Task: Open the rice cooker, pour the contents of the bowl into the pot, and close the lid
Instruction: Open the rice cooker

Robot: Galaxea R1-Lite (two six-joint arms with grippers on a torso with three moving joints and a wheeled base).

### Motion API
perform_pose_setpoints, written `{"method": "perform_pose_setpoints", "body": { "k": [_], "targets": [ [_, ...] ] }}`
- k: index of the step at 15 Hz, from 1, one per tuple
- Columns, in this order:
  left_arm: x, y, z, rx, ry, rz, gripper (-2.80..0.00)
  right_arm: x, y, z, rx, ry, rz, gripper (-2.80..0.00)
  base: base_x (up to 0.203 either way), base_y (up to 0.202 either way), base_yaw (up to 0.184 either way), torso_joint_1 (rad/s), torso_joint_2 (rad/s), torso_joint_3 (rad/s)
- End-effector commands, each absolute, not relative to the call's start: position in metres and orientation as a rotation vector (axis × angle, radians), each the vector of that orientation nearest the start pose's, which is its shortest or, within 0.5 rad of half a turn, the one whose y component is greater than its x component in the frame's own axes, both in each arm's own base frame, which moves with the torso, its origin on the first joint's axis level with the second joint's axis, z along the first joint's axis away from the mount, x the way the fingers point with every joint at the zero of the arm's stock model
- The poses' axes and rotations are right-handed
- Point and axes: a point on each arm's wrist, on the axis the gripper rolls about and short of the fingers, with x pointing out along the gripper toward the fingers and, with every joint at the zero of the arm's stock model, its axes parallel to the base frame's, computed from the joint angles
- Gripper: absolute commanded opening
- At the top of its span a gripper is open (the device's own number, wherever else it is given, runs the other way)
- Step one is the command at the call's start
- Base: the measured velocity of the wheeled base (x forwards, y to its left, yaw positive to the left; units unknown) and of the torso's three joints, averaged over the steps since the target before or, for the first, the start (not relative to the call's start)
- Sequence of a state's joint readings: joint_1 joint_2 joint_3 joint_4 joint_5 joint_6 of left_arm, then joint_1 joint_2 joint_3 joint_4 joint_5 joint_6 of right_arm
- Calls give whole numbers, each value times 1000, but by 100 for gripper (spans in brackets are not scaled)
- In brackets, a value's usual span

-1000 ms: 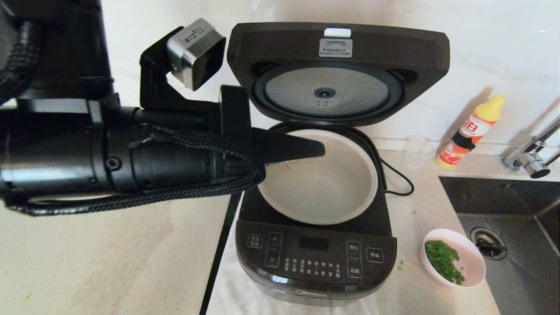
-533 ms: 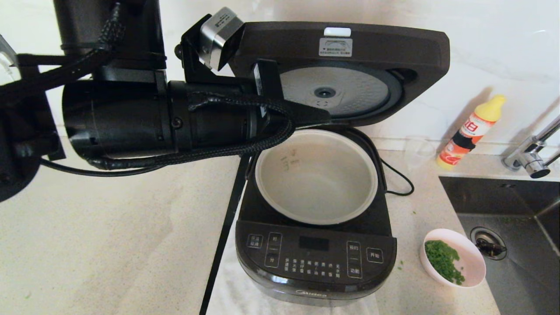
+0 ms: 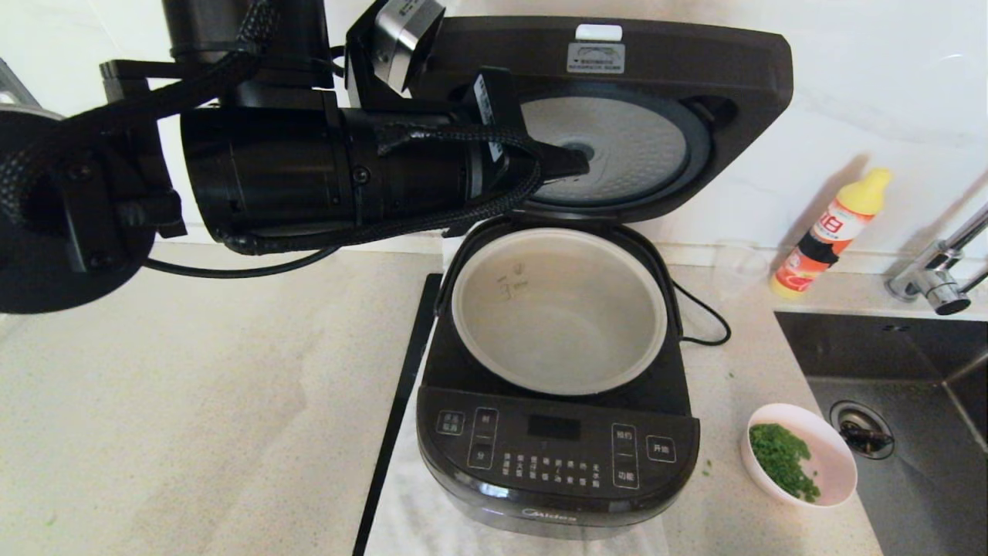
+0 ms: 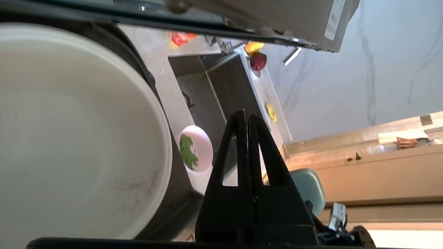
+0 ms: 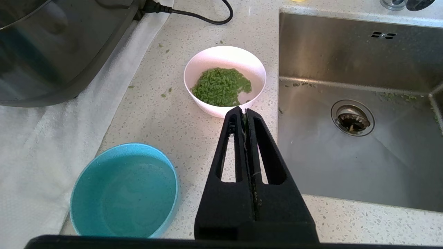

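The black rice cooker stands on the counter with its lid hinged up, silver inner disc facing me. The pale pot inside looks empty. My left gripper is shut on nothing, held above the pot's back rim, in front of the lid's disc; the left wrist view shows the same shut left gripper beside the pot. A white bowl of green grains sits right of the cooker. My right gripper, shut and empty, hovers just short of that bowl.
A blue bowl holding water sits near the cooker's front right. The steel sink and faucet lie to the right, an orange bottle against the wall. The cooker's cord loops behind; a white towel lies under the cooker.
My left arm has moved back from over the pot toward the lid's inner disc. The lid has tipped slightly further back.
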State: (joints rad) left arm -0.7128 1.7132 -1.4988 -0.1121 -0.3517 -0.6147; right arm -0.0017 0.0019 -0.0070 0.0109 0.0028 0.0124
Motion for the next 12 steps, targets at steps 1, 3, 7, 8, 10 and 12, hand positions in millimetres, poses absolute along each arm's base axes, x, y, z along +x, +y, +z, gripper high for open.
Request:
{"method": "perform_pose_setpoints", "body": {
  "k": [1,3,7,8,10,12],
  "targets": [
    [250,-226,323,-543,416,-1001,-280,-23,0,76,12,6,1,-280,0,0,0,0,0,0],
    [252,-228,326,-546,398,-1007,-280,-23,0,76,12,5,2,-280,0,0,0,0,0,0],
    [258,-232,330,-545,373,-1011,-280,-23,0,76,12,6,1,-280,0,0,0,0,0,0],
    [260,-233,329,-544,373,-1008,-280,-23,0,76,12,5,2,-280,0,0,0,0,0,0],
    [265,-233,329,-533,363,-1001,-280,-23,0,76,12,6,1,-280,0,0,0,0,0,0],
    [270,-234,327,-532,362,-994,-280,-23,0,77,12,5,2,-280,0,0,0,0,0,0]
  ]
}}
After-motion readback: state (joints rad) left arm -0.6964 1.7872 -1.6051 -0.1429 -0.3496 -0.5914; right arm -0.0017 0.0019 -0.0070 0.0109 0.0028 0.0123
